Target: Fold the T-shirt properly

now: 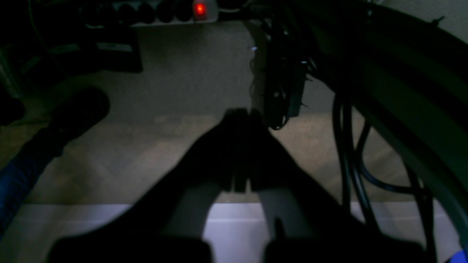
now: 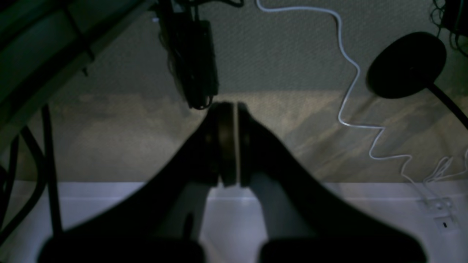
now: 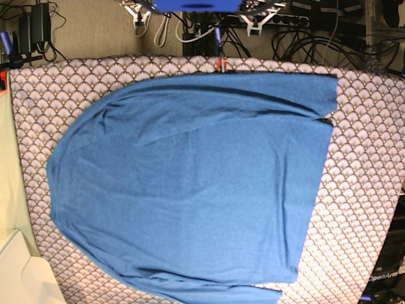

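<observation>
Lavender-and-white scallop-print table cover filled most of the base view, with the blue T-shirt lying flat across it, neckline end toward the left, hem toward the right. The shirt's bottom edge ran off the frame, and one sleeve looked tucked along the top edge, though I couldn't really trace it. Beyond the table's far edge there was beige carpet and a tangle of cables.

Both wrist views were super dark. The left gripper was clenched with nothing in it, hanging over carpet near a power strip with a glowing red switch. The right gripper was pinched closed too, also empty, with a white cord snaking over the floor and a dark round base nearby. Both grippers were visible at the top edge of the base view.
</observation>
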